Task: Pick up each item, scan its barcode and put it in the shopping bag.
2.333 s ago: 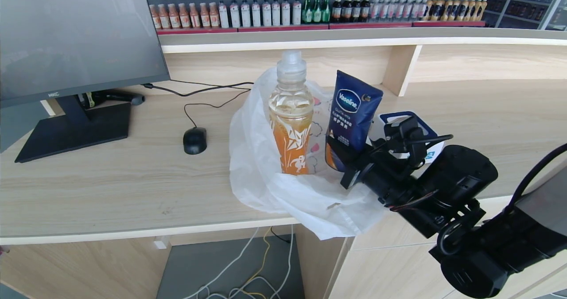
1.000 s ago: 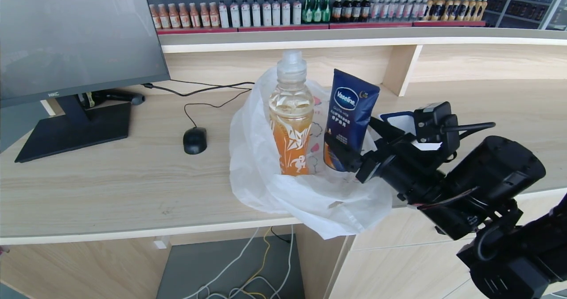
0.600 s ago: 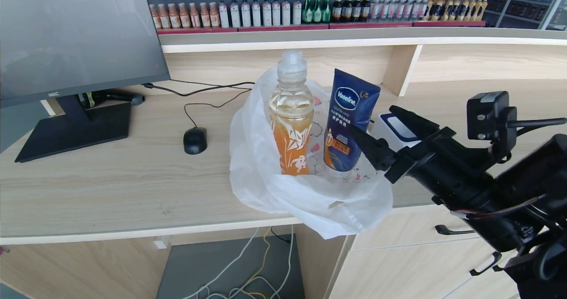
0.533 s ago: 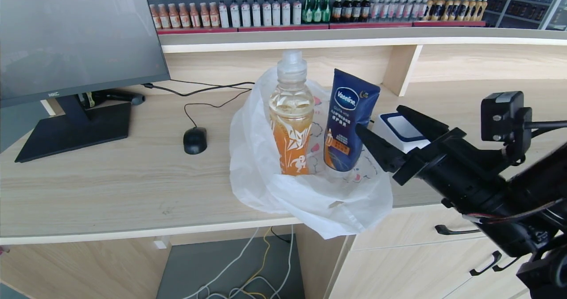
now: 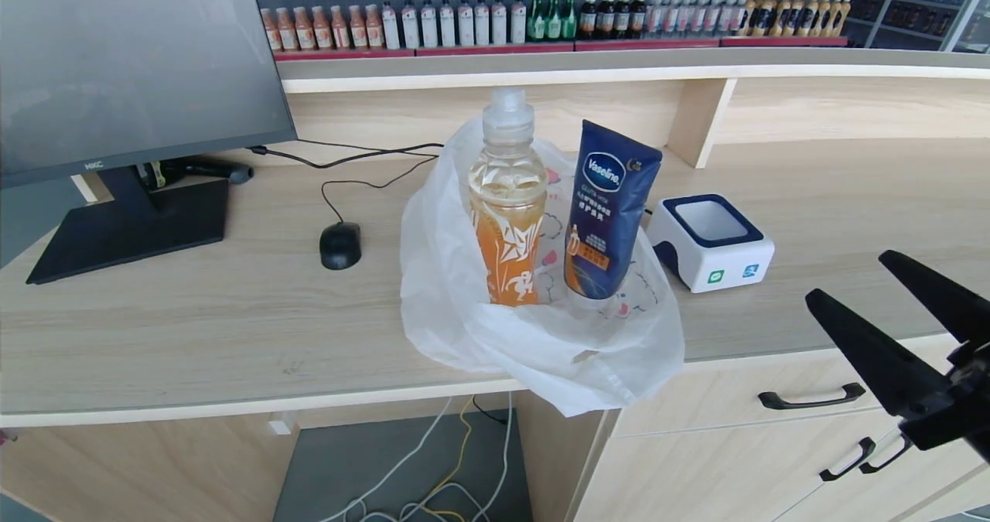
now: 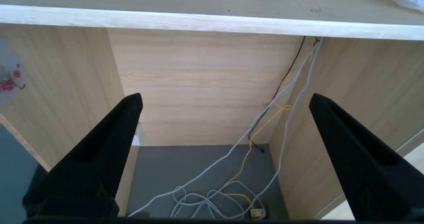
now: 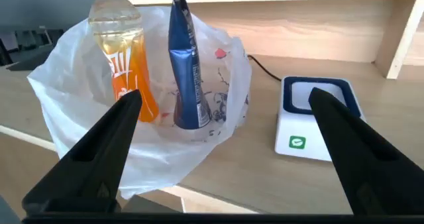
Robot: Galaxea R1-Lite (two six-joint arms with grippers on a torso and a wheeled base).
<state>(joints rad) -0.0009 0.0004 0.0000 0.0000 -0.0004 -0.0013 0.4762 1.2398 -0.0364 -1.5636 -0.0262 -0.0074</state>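
Tube (image 5: 607, 213) stands in bag (image 5: 464, 329), well apart from spread right claw (image 5: 844, 274).

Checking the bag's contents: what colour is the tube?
The tube is dark blue, clearest in the head view.

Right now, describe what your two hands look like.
The right hand is matte black, with two long wedge-shaped fingers that taper to blunt tips, smooth and unmarked. The left hand has the same plain black tapering pair.
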